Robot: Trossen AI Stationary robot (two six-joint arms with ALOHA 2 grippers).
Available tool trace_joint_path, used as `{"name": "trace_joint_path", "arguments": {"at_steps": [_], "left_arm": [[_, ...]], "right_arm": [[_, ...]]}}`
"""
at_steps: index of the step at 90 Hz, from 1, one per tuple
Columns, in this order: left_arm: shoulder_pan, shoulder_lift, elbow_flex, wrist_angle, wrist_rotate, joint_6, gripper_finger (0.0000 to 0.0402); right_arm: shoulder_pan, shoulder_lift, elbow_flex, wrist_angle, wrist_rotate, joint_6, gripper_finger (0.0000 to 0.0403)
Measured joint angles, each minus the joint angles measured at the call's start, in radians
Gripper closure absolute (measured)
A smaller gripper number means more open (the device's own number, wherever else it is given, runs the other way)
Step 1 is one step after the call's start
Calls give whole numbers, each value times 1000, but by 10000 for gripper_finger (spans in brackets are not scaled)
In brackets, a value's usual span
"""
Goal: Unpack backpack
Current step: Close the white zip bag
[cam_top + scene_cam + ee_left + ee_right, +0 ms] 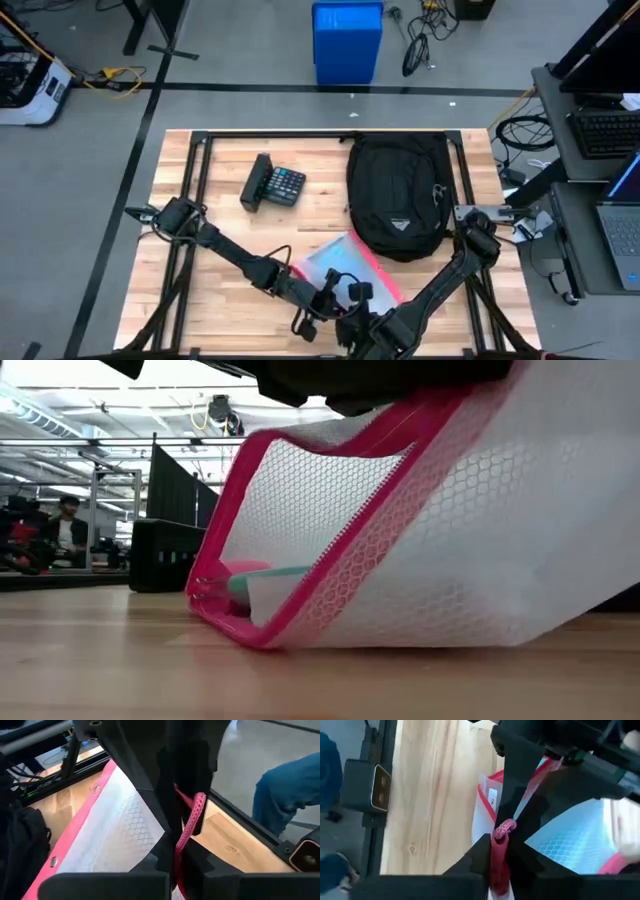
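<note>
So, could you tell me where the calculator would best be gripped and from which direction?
Grip the calculator from straight above, fingers across its narrower width near the middle. It lies flat and apart from the backpack, with a black object against its left side and bare table on its right. This is a judgement; its thickness is hard to tell.

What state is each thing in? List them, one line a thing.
backpack: lying flat on the table, logo side up, untouched by either arm.
mesh pouch: out of the backpack, tilted up off the table, zipper mouth open, something pink and teal inside.
calculator: lying on the table, apart from the backpack.
left gripper: fingers shut on the pouch's pink cord.
right gripper: fingers shut on the pouch's pink cord.
</note>
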Motion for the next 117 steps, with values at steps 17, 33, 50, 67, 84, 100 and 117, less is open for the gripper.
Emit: {"name": "trace_joint_path", "arguments": {"at_steps": [17, 33, 50, 67, 84, 100, 117], "left_arm": [[-1, -3, 2, -6, -17, 0, 400], [-1, -3, 2, -11, -25, -1, 401], [-7, -6, 2, -27, -8, 2, 401], [-9, -6, 2, -28, -13, 2, 401], [-7, -6, 2, -27, -13, 2, 401], [-7, -12, 2, -26, -14, 0, 401], [-9, -21, 2, -26, -17, 4, 401]], "right_arm": [[8, -7, -1, -3, -10, 23, 306], [16, -9, -1, -23, -13, 34, 280], [31, -12, -3, -164, -22, 130, 275], [38, -13, -3, -179, -7, 164, 275], [31, -10, -3, -123, -8, 124, 275], [14, -4, -3, -49, -12, 63, 276], [8, -4, -3, -50, -16, 51, 332]]}}
